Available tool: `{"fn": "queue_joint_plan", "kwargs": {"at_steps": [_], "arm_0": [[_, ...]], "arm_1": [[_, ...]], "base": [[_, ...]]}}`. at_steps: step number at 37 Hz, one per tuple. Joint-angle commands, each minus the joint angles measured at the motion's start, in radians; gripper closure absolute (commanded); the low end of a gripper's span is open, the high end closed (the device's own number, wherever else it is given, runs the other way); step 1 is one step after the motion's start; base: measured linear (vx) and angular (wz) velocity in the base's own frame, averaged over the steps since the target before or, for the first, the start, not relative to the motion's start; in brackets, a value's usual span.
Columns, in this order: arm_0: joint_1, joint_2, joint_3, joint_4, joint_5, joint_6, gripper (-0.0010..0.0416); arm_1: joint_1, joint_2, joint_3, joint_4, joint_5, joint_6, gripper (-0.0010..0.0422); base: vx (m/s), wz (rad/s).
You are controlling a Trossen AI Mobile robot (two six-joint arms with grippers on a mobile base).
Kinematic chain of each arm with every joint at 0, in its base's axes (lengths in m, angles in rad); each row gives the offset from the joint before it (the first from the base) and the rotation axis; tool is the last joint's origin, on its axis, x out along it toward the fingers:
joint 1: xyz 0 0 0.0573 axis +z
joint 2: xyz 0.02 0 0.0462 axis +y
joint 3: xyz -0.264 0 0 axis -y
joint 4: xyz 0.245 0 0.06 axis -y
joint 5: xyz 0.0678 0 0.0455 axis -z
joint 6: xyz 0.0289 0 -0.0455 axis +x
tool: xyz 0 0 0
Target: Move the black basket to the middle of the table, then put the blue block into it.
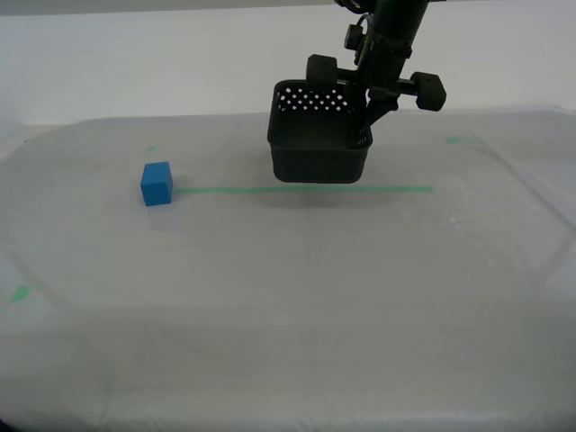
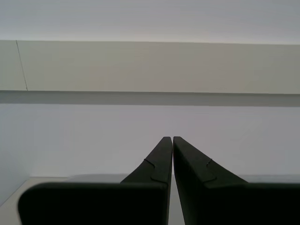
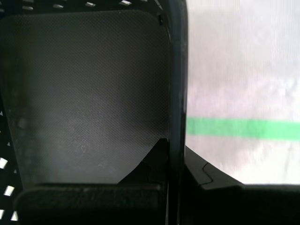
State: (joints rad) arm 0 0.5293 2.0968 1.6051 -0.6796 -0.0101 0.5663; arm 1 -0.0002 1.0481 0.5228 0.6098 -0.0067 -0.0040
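Toward the far middle of the table (image 1: 297, 297), my first gripper (image 1: 367, 115) has the black basket (image 1: 319, 135) by its wall on the exterior view's right, one finger inside and one outside, pinched tight on the rim. The first wrist view looks straight down into it: the basket (image 3: 84, 93) has a bare floor, perforated walls at the edges, and the clamped wall runs right between my fingers (image 3: 211, 173). The basket looks a bit off the cloth — there's a soft shadow under it, falling on the green tape line (image 1: 270, 190) — though I can't say for sure it's clear of the surface. The blue block (image 1: 157, 184) sits well apart, toward the exterior view's left, at the end of that tape line. My second gripper (image 2: 169, 140) is just pointing at a pale wall, its jaws pressed together on nothing, and doesn't show up in the exterior view.
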Motion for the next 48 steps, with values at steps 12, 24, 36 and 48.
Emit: {"fn": "queue_joint_plan", "kwargs": {"at_steps": [12, 24, 36, 48], "arm_0": [[0.000, 0.108, -0.003, 0.050, 0.007, -0.016, 0.0406], [0.002, 0.194, -0.004, 0.136, -0.023, -0.005, 0.0406], [0.005, 0.202, 0.006, 0.137, -0.064, -0.002, 0.0406], [0.019, 0.202, 0.033, 0.137, -0.071, -0.002, 0.0406]], "arm_1": [[0.000, 0.000, 0.000, 0.005, 0.000, 0.002, 0.0412], [0.000, 0.000, 0.000, 0.005, 0.000, 0.002, 0.0412], [0.000, 0.000, 0.000, 0.005, 0.000, 0.002, 0.0412], [0.000, 0.000, 0.000, 0.005, 0.000, 0.001, 0.0412]], "base": [[0.000, 0.000], [0.000, 0.000], [0.000, 0.000], [0.000, 0.000]]}}
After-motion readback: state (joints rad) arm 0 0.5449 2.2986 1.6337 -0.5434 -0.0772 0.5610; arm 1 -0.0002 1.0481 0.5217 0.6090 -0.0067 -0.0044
